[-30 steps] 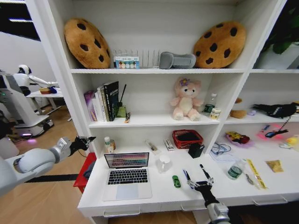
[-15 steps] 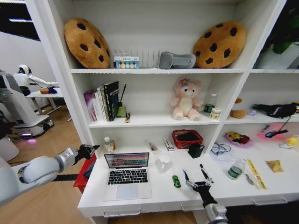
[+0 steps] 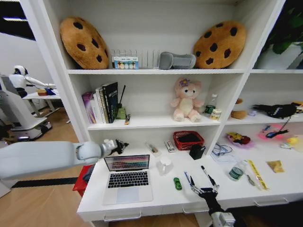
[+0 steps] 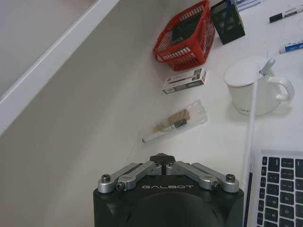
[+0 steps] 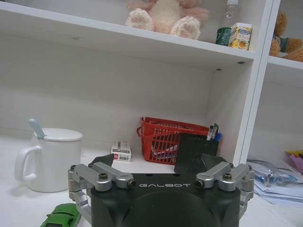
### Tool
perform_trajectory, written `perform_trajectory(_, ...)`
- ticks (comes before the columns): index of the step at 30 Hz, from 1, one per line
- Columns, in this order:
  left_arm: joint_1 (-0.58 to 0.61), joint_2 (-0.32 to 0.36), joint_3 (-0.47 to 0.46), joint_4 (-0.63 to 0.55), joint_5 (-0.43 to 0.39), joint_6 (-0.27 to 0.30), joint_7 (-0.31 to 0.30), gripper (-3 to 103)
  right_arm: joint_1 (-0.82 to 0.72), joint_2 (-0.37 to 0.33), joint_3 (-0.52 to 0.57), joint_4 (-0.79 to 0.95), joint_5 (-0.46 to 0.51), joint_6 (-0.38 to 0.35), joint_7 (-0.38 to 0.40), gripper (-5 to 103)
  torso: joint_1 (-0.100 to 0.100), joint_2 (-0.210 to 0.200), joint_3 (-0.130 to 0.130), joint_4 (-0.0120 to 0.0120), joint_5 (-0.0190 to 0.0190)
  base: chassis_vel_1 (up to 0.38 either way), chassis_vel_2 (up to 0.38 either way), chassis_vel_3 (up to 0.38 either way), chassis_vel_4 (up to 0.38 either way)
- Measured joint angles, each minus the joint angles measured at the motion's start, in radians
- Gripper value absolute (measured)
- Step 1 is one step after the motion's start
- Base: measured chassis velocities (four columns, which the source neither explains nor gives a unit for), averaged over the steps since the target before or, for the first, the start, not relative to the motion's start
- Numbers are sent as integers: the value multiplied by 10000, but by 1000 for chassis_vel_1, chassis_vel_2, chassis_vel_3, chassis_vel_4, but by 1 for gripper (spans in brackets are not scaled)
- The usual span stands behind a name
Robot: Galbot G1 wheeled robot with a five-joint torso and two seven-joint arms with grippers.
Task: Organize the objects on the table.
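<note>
Left gripper (image 3: 121, 145) closed above laptop (image 3: 128, 178), right gripper (image 3: 204, 190) spread wide, empty

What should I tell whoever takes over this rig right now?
Left pincer: shut, empty, above the laptop's back left corner.
Right pincer: open, empty, low over the desk's front edge, between the blue pen and the black pen.
Green car: on the desk, right of the laptop.
Done: nothing gripped; laptop open.
Left: laptop, car, both pens.
</note>
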Motion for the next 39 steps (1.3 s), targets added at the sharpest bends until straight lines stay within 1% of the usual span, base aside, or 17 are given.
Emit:
perform_trajectory(1,604,363,-358,426,-10,5,-18,0,-5,7,-22,-18,43,24,-4,100,-3,1,-1,-6,14,0,0,0,0)
perform_trajectory(3,797,507,-453,688,20,-4,53,0,-10,48,-73,8,46,27,-4,100,-3,1,-1,-9,6,0,0,0,0)
perform_trajectory(8,832,201,-244,544,55,-26,70,0,53,144,-183,-14,18,28,-3,100,-2,0,-1,-10,12,0,0,0,0)
perform_trajectory(10,443,-594,502,-300,321,-46,22,0,207,163,-275,-163,0,23,20,100,-2,2,-1,-8,10,0,0,0,0)
perform_trajectory(12,408,-665,570,-363,351,-51,20,0,215,163,-278,-167,0,22,20,100,-2,1,-2,-9,10,0,0,0,0)
perform_trajectory(13,89,-1350,1134,-864,662,-87,12,0,341,164,-348,-253,0,-14,52,100,-3,3,-2,-4,9,0,0,0,0)
perform_trajectory(15,-109,-1734,1441,-1152,828,-113,13,0,399,163,-396,-282,-2,-41,68,100,-3,2,-2,-3,4,0,0,0,0)
perform_trajectory(17,-464,-2757,2078,-1693,1273,-169,20,0,520,165,-522,-345,-20,-114,123,100,-4,3,-3,-5,13,0,0,0,0)
perform_trajectory(20,-399,-3208,2223,-1905,1548,-195,52,0,571,185,-589,-379,-59,-142,148,100,-4,3,-3,0,6,0,0,0,0)
perform_trajectory(21,-183,-3582,2257,-2036,1904,-241,107,0,607,214,-644,-402,-101,-161,181,100,-5,3,-3,-2,4,0,0,0,0)
perform_trajectory(23,704,-4740,2520,-2215,3419,-529,598,0,576,241,-834,-365,-238,-319,324,100,-5,4,-3,-4,7,0,0,0,0)
perform_trajectory(27,877,-5025,2610,-2392,3744,-583,710,0,572,237,-871,-331,-257,-396,390,100,-4,3,-3,-6,7,0,0,0,0)
perform_trajectory(29,889,-5495,2751,-2489,4093,-720,844,0,533,285,-891,-257,-326,-433,428,100,-4,3,-2,-8,8,0,0,0,0)
perform_trajectory(32,657,-5852,2916,-2489,4195,-815,937,0,463,339,-888,-192,-363,-436,430,100,-3,3,-2,-9,8,0,0,0,0)
perform_trajectory(35,-738,-7009,3510,-2502,3989,-912,973,0,232,430,-814,-40,-396,-428,431,100,-5,3,-3,-8,8,0,0,0,0)
perform_trajectory(38,-1131,-7513,3498,-2563,3757,-921,939,0,187,429,-781,-17,-403,-415,431,100,-4,4,-2,-10,9,0,0,0,0)
perform_trajectory(39,-1620,-8122,3532,-2605,3532,-925,934,0,174,419,-755,-6,-404,-404,430,100,-4,4,-2,-13,10,0,0,0,0)
